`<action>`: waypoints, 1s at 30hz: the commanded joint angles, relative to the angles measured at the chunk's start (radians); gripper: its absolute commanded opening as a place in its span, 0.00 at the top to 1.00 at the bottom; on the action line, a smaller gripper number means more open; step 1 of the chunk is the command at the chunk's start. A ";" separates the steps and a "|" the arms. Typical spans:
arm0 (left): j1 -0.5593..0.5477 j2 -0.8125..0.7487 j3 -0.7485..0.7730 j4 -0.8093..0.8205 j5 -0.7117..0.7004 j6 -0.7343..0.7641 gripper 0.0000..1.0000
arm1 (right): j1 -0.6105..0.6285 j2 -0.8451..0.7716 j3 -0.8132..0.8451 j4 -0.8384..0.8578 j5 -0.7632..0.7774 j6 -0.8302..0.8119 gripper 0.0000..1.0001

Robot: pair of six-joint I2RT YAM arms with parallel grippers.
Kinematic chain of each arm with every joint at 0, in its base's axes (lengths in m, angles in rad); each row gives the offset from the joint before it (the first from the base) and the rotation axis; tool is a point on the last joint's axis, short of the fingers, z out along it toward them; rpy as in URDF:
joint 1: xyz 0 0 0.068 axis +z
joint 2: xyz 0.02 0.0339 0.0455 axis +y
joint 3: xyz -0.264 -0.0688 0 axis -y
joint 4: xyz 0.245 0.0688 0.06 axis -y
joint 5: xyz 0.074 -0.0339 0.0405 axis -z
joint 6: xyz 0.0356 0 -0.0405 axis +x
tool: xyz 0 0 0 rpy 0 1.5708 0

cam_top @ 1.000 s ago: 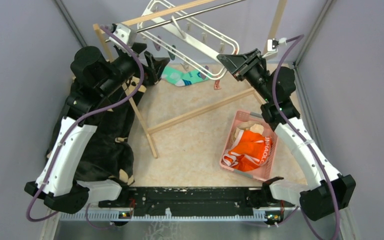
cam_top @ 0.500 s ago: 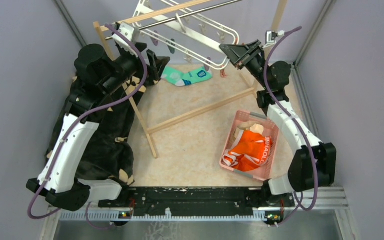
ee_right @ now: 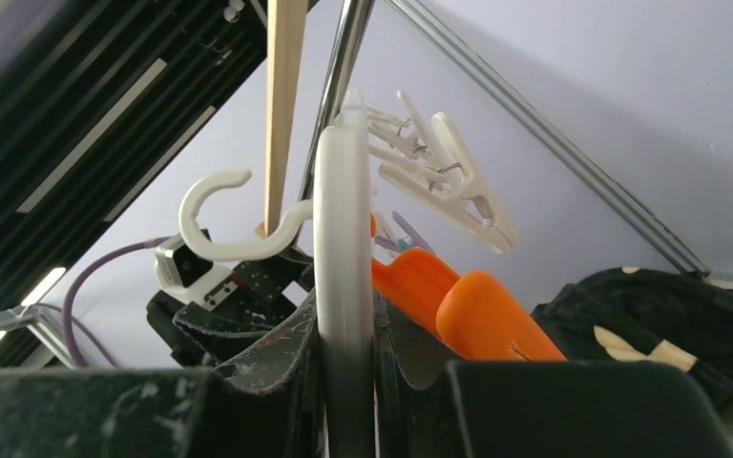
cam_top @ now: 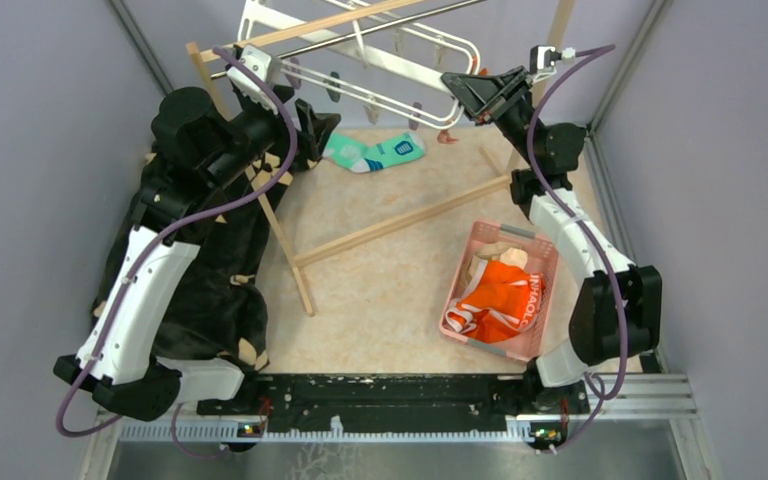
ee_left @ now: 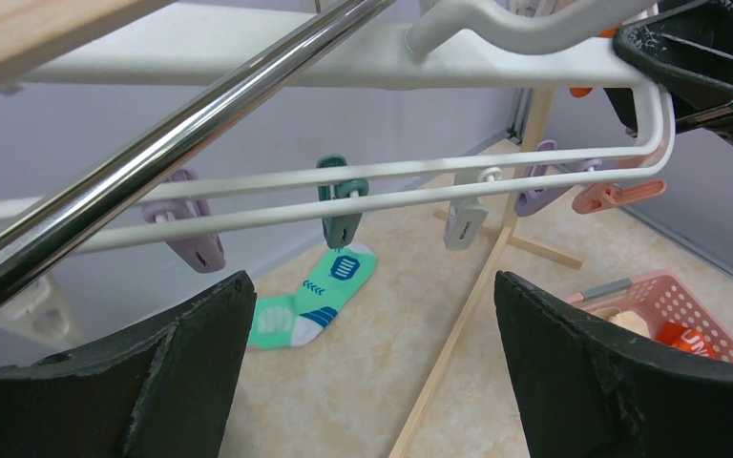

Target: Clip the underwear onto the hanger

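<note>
Wrist view alone shows right hand [ee_right: 344,345] pinching hanger [ee_right: 344,210] edge-on; left hand [ee_left: 370,291] gapes empty.

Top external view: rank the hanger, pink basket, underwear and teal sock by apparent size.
1. hanger, though it is raised nearer the camera, which inflates it
2. pink basket
3. underwear, bunched inside the basket
4. teal sock
</note>
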 commanded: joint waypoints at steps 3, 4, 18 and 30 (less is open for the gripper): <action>0.004 0.007 0.034 0.005 -0.018 0.010 0.00 | -0.014 -0.001 0.094 0.221 0.022 0.065 1.00; 0.004 0.007 0.034 0.005 -0.019 0.012 0.00 | -0.014 0.001 0.092 0.226 0.014 0.065 1.00; 0.003 0.002 0.038 0.003 -0.016 0.011 0.00 | -0.053 -0.126 -0.095 0.121 -0.043 -0.023 1.00; 0.004 -0.031 0.017 0.004 0.032 0.012 0.00 | -0.062 -0.375 -0.256 -0.344 0.050 -0.287 1.00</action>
